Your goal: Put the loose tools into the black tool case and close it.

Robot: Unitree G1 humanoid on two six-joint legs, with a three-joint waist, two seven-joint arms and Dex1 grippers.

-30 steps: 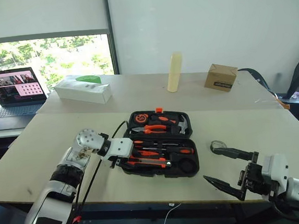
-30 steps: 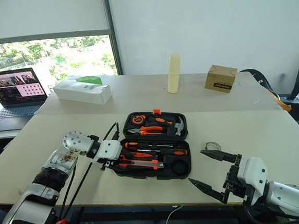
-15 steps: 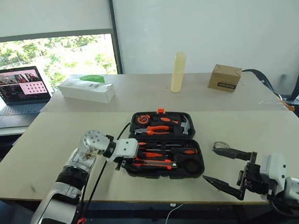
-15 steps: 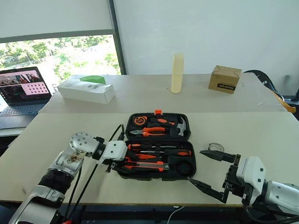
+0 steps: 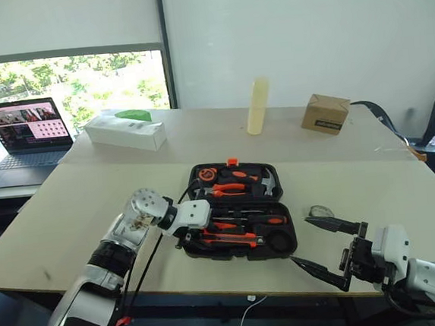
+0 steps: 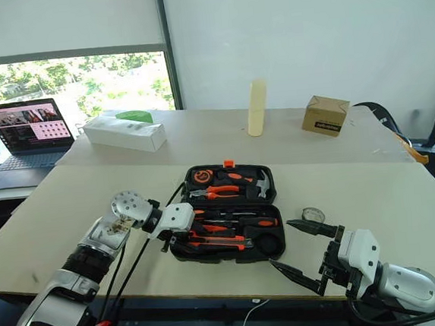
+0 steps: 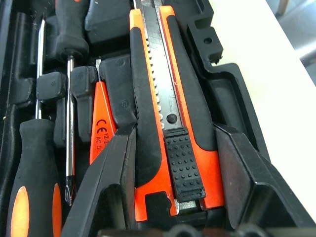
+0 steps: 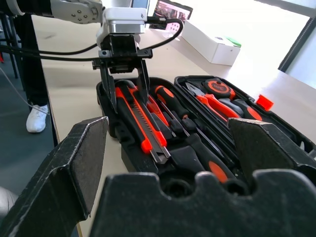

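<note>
Left wrist view has the left gripper (image 7: 173, 163) straddling the utility knife (image 7: 170, 118), fingers part-spread beside it, seating it in the near half of the black tool case (image 5: 237, 211) at table centre. Right gripper (image 5: 326, 249) waits released, empty. Judged next: let go, withdraw, fold the lid. One tool reads "CE".

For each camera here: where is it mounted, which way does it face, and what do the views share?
Head pair: faces forward and down at the black tool case; both arms show.
Left wrist: looks along the left claw, straddling the utility knife.
Right wrist: looks along the open right claw toward the case.
All share the case and knife.
</note>
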